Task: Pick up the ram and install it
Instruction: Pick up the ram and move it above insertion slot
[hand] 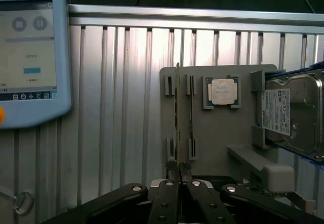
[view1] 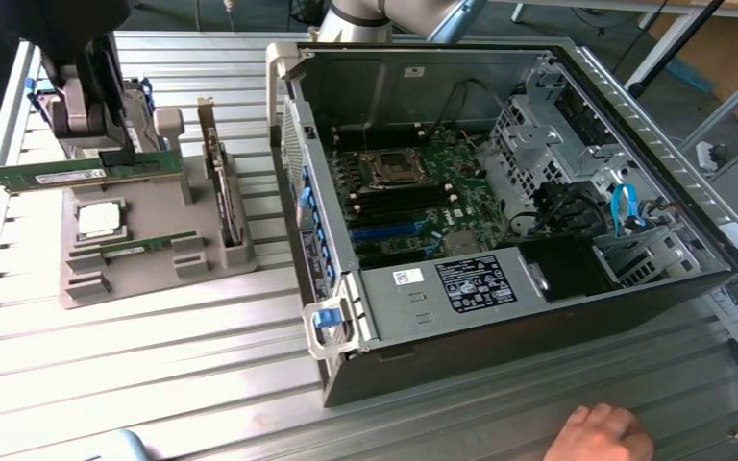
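Black hand (hand: 178, 169) pinches the thin green ram stick (view1: 46, 176) above the grey plastic tray (view1: 151, 267); off-centre, we fear it swivels.

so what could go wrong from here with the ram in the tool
The tool seems to grip the ram off-centre, with a long end jutting out, so it might tilt or slip. The upright card stands between the ram and the case; a low swing could clip it or the case wall. A hand rests by the case, close to where the arm may travel.
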Controlling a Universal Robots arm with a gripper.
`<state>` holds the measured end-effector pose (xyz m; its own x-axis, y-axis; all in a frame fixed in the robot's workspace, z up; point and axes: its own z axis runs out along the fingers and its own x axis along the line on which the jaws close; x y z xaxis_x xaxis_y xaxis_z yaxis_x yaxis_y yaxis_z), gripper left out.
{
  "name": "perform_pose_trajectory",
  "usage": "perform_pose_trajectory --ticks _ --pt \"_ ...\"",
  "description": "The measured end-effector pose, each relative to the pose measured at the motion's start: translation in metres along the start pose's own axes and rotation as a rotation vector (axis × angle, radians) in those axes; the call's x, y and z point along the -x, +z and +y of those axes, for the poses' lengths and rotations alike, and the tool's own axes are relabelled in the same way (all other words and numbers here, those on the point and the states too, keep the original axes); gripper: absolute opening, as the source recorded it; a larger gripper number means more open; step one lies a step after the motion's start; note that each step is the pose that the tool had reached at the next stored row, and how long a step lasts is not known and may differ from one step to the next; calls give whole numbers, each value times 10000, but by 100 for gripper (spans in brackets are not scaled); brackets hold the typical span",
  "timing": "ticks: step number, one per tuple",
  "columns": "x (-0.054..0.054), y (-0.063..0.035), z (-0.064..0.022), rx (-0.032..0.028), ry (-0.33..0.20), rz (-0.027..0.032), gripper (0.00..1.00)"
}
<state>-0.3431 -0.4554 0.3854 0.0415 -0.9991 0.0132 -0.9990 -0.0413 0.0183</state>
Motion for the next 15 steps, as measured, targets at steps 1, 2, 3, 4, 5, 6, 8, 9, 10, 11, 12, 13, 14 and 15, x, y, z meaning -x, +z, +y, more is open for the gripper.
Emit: perform_pose_trajectory --ticks 1,2,3,4,5,6,8,9,10,11,12,13,14,15 --pt "0 -12 0 -1 1 -1 12" --pt "0 -25 -1 -1 0 -1 12" --pt "0 -38 -1 -1 1 -1 12" --pt "-1 -52 -2 -2 0 -1 12" --pt "-1 -64 -2 0 0 0 12" --pt "-1 -74 -2 -1 0 -1 12" --pt "-1 -84 -2 -2 1 -2 12" --pt "-1 -84 -3 -3 0 -2 12" --pt "-1 -84 -3 -2 0 -2 12" --pt "-1 -85 -3 -1 0 -1 12" --pt "-1 -85 -3 -1 0 -1 12" --pt "-1 -85 -3 -1 0 -1 12" --pt "-1 -85 -3 -1 1 -1 12" --pt "-1 -85 -3 -1 0 -1 12"
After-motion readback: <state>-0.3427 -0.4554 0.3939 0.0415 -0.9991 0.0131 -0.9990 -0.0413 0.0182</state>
